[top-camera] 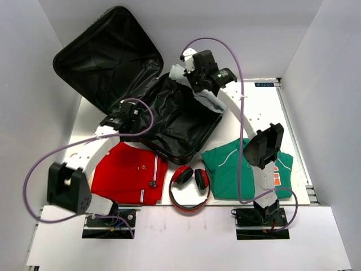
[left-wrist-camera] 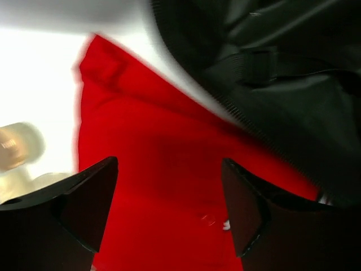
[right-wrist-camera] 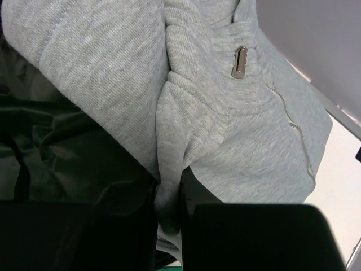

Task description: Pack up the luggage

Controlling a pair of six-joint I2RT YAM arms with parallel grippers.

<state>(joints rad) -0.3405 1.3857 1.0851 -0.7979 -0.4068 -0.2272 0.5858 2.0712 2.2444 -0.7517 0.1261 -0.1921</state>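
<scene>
The black luggage (top-camera: 169, 116) lies open at the back left, lid raised, shiny lining showing (left-wrist-camera: 282, 73). My right gripper (top-camera: 189, 76) is shut on a fold of a grey zip sweatshirt (right-wrist-camera: 225, 113) and holds it over the luggage's far right rim (top-camera: 210, 100). My left gripper (top-camera: 128, 121) is open and empty, hovering over the red folded shirt (left-wrist-camera: 163, 169) by the luggage's near left edge. The red shirt (top-camera: 128, 172) lies flat on the table.
Red and black headphones (top-camera: 190, 186) lie at the front centre. A green folded jacket (top-camera: 234, 169) lies at the front right under the right arm. The white table (top-camera: 265, 107) is walled on both sides.
</scene>
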